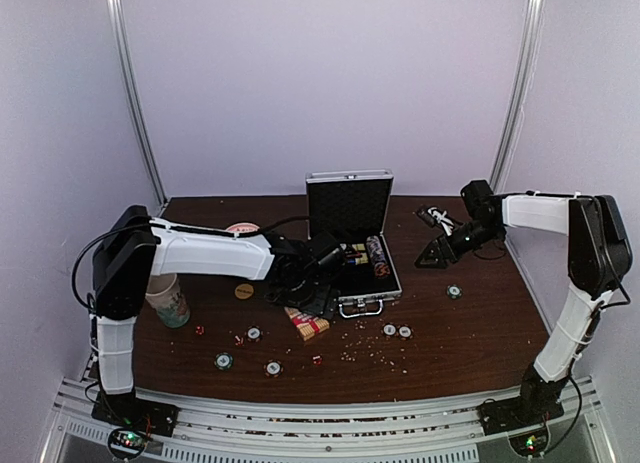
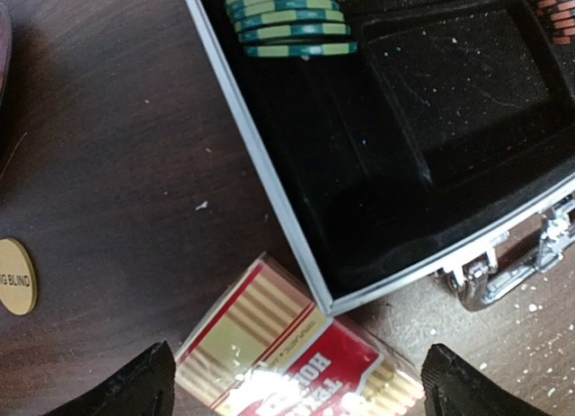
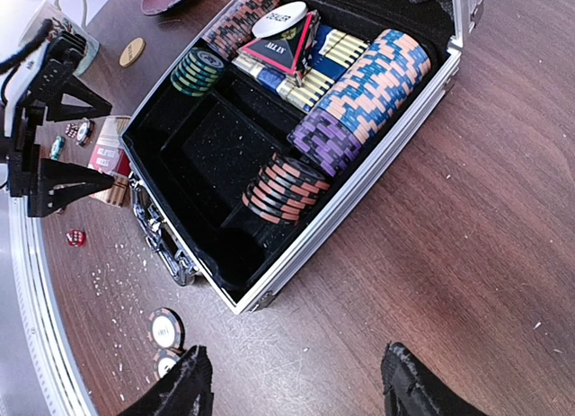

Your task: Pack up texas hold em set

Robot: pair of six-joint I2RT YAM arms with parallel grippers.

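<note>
Silver case [image 1: 349, 208] stands open on the worktop [image 1: 480, 328] from above, loose chips [image 1: 253, 333] scattered before it. Left wrist: left tool [image 2: 292, 385] spread wide, gripping nothing — the card box [image 2: 269, 335] lies between its fingers, just beside the case's front corner. Right wrist: right tool [image 3: 292, 389] likewise wide apart, empty, over the part-filled case.

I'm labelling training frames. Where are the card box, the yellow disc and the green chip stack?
card box [image 2: 269, 335]: left wrist view, its striped top face.
yellow disc [image 2: 13, 277]: left wrist view, its printed face at the left edge.
green chip stack [image 2: 292, 25]: left wrist view, the chips' striped edges.
</note>
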